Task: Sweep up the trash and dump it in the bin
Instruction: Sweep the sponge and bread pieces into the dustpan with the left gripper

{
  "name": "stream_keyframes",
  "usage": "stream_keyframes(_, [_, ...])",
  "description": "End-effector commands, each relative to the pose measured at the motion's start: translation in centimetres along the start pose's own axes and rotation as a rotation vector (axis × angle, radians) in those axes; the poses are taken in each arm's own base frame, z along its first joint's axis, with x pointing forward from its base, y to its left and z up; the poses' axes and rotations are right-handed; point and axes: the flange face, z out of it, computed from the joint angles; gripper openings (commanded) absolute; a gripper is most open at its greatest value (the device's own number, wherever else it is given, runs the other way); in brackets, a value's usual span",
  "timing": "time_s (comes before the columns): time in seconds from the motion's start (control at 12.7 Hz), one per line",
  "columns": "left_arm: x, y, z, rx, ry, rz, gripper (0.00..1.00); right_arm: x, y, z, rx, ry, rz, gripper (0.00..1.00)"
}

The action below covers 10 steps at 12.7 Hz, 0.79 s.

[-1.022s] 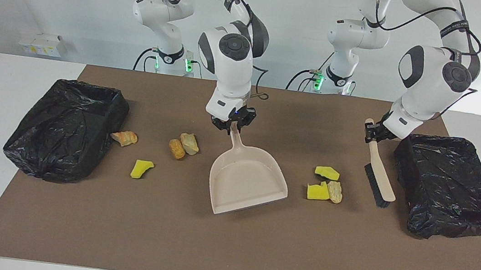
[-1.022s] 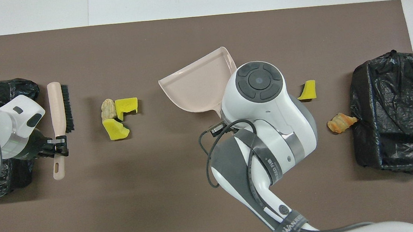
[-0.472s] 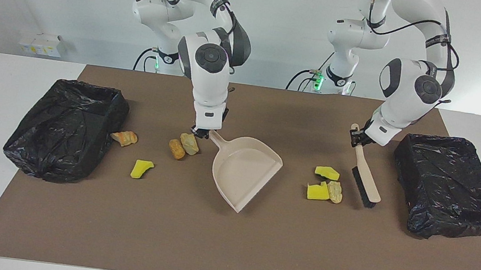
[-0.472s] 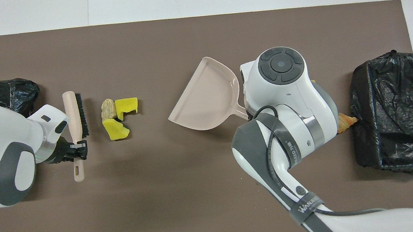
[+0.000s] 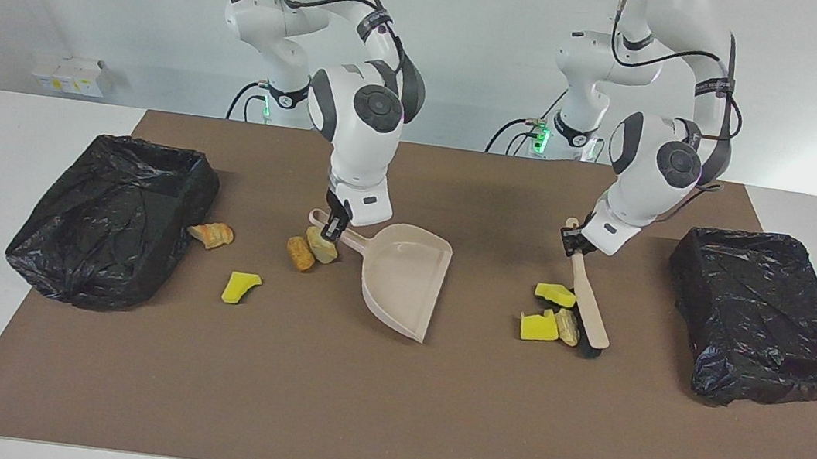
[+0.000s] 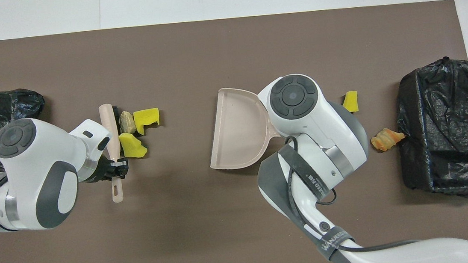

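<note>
Tabletop trash [image 5: 552, 314] beside left gripper [image 5: 573, 240].

Dustpan [image 5: 406, 280] mid-mat; brush [image 5: 588, 302] touching 3 chunks [image 5: 552, 315] twd L-arm end; bins [image 5: 109, 220] at both ends.

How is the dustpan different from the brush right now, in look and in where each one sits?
The dustpan is a wide, open beige scoop; the brush is a slim beige stick with black bristles. The right pincer holds the dustpan mid-table, apart from the trash; the left pincer holds the brush right beside three trash chunks. Both are gripped by their handles.
</note>
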Motion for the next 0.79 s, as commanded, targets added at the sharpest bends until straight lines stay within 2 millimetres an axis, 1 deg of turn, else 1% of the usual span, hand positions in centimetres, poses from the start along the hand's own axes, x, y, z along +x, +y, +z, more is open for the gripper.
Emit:
stream_keyframes(0.0, [-0.3, 2.9, 1.8, -0.018, 0.029, -0.037, 0.0, 2.3, -1.1, 1.3, -0.05, 0.012, -0.078, 0.0])
stream_keyframes(0.08, [-0.3, 3.4, 1.9, -0.023, 0.043, -0.037, 0.0, 2.7, -1.0, 1.7, -0.059, 0.019, -0.083, 0.0])
stream_keyframes(0.16, [-0.6, 4.5, 2.0, -0.022, 0.047, -0.015, 0.0, 3.0, -1.0, 1.9, -0.065, 0.027, -0.095, 0.0])
stream_keyframes(0.24, [-1.1, 5.7, 2.1, -0.02, 0.047, 0.009, 0.0, 3.3, -0.9, 2.3, -0.071, 0.033, -0.117, 0.0])
stream_keyframes(0.39, [-2.3, 8.1, 2.3, -0.015, 0.045, 0.058, 0.0, 3.4, -0.8, 2.3, -0.074, 0.037, -0.13, 0.0])
stream_keyframes(0.63, [-4.0, 11.0, 2.5, -0.055, 0.026, 0.08, 0.0, 3.5, -0.8, 2.4, -0.076, 0.037, -0.137, 0.0])
stream_keyframes(0.71, [-4.7, 12.2, 2.6, -0.061, 0.023, 0.098, 0.0, 4.0, -1.0, 2.8, -0.076, 0.041, -0.142, 0.0])
